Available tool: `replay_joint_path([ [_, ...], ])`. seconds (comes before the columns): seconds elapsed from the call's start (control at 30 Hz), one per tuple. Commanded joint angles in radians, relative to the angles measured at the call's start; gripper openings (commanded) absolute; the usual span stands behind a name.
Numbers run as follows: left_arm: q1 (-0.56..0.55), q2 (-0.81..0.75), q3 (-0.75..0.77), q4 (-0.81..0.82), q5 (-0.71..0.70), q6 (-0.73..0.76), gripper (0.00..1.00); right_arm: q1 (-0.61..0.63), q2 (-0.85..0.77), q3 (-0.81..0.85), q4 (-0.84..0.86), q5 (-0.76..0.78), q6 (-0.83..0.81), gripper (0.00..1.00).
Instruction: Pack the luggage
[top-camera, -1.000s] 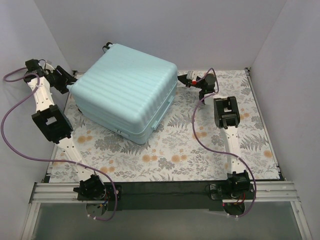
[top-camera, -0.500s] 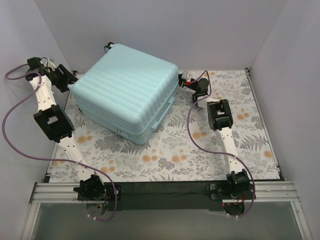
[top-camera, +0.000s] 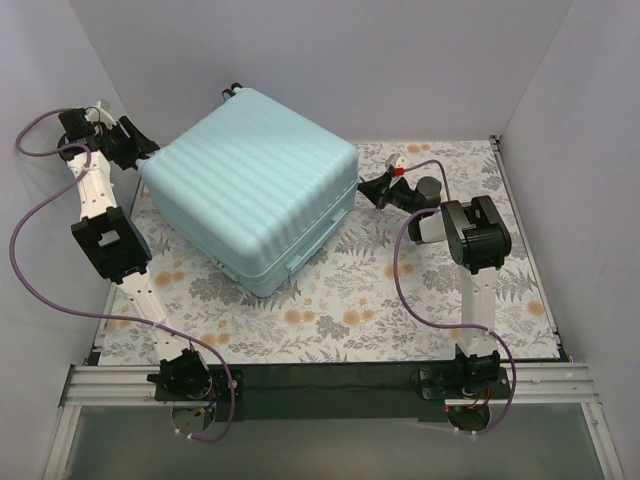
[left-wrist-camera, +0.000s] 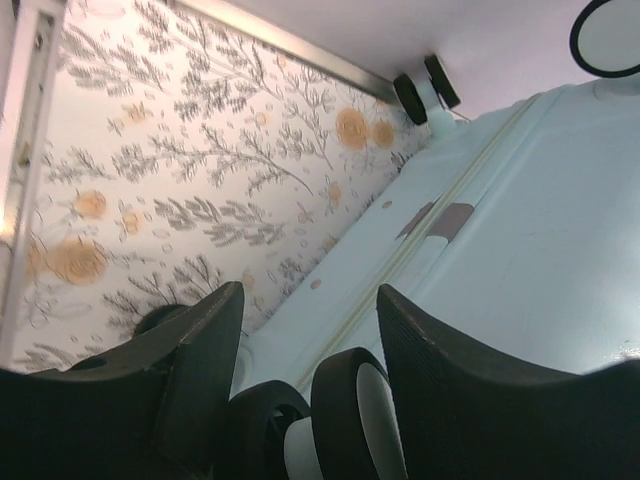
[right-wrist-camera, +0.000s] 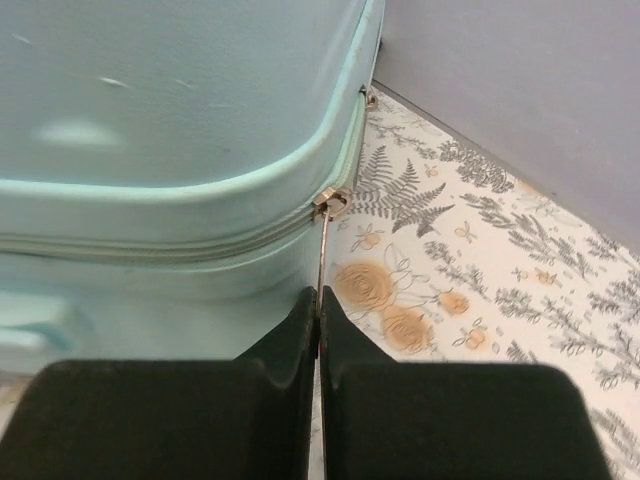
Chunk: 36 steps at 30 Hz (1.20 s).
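Observation:
The luggage (top-camera: 250, 190) is a large pale mint hard-shell suitcase, lying closed on the floral table with its ribbed shell up. My left gripper (top-camera: 140, 150) is at its far-left corner. In the left wrist view the black twin wheel (left-wrist-camera: 340, 400) fills the gap between the left gripper's (left-wrist-camera: 310, 300) fingers, beside the luggage shell (left-wrist-camera: 520, 220). My right gripper (top-camera: 368, 190) is at the luggage's right side. The right wrist view shows the right gripper (right-wrist-camera: 318, 292) shut on the thin metal zip pull (right-wrist-camera: 323, 240), which hangs from the zip line of the luggage (right-wrist-camera: 170, 100).
A floral cloth (top-camera: 420, 300) covers the table. Grey walls (top-camera: 580, 150) close in at the left, back and right. Another pair of black wheels (top-camera: 228, 92) sticks out at the luggage's far corner. A metal rail (top-camera: 320, 385) runs along the near edge. Purple cables (top-camera: 400, 270) loop off both arms.
The luggage has turned clockwise on the table, its near corner swinging left. The right gripper stayed at the luggage's right side while its elbow swung right. The left gripper shifted slightly toward the back.

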Motion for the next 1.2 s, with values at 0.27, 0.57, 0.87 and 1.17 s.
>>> replay_joint_path([
  [0.27, -0.325, 0.077, -0.116, 0.298, 0.177, 0.117, 0.00, 0.051, 0.048, 0.112, 0.522, -0.066, -0.008, 0.01],
  [0.57, -0.370, 0.112, -0.088, 0.303, 0.154, 0.145, 0.00, 0.054, 0.258, 0.539, 0.335, 0.047, 0.002, 0.01],
  [0.87, -0.374, 0.131, -0.073, 0.310, 0.175, 0.125, 0.00, 0.106, 0.288, 0.539, 0.384, 0.028, 0.080, 0.01],
  [1.17, -0.353, 0.022, -0.093, 0.479, 0.052, -0.019, 0.74, 0.061, 0.050, 0.164, 0.387, -0.097, 0.033, 0.70],
])
